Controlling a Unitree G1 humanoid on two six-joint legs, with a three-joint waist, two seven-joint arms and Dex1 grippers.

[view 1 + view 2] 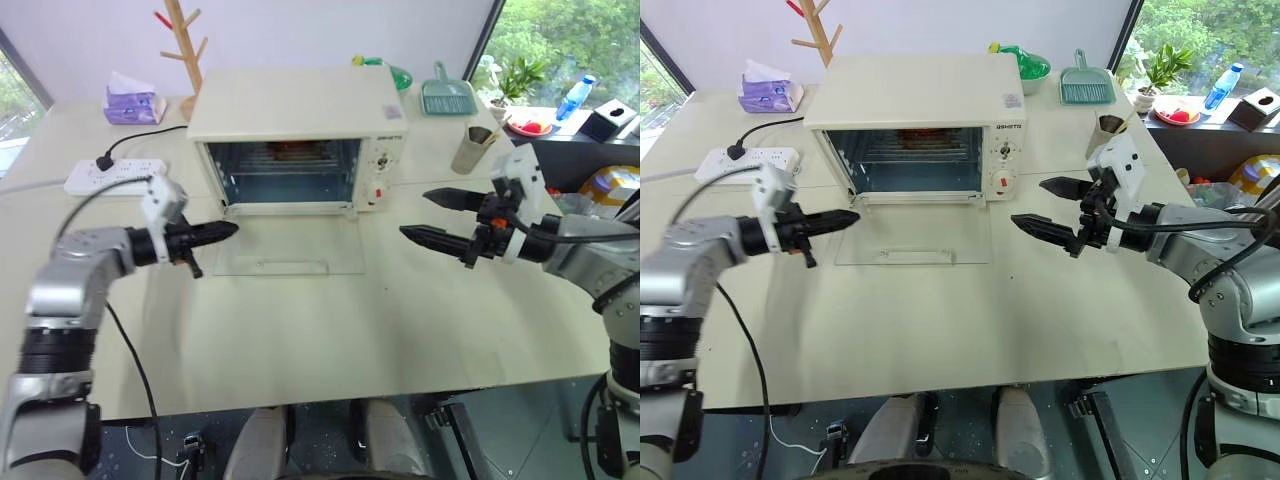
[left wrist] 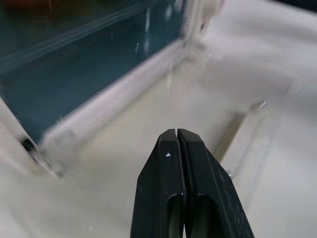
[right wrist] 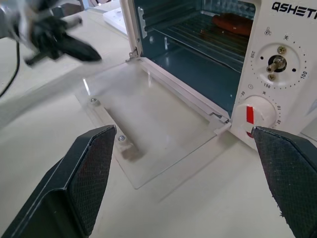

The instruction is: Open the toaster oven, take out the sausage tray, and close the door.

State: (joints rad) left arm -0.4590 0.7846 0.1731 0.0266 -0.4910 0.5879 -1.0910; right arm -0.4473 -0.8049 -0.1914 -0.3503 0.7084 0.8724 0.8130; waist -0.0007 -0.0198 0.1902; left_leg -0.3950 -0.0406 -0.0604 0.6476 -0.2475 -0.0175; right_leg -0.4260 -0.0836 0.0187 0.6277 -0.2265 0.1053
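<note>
1. The toaster oven (image 1: 915,125) stands at the far middle of the table (image 1: 940,330); its door (image 1: 915,238) lies folded down flat on the tabletop, handle edge toward the robot.
2. The sausage tray (image 3: 233,24) sits high inside the cavity on a rack, toward the back; reddish sausages show on it. Its long axis appears to run across the oven's width, parallel to the opening.
3. The left gripper (image 1: 845,218), fingers pressed together and holding nothing, hovers just beside the door's left edge, near the hinge corner, pointing toward the middle.
4. The right gripper (image 1: 1040,205), fingers spread wide and empty, hovers off the door's right edge, level with the knob panel (image 1: 1005,160), pointing toward the middle.
5. From either gripper the tray lies farther in and toward the centre. The right gripper, already spread, seems better placed to reach in.
6. Any reach must pass over the lowered door and between the cavity's side walls; open tabletop in front leaves room to set the tray down.
</note>
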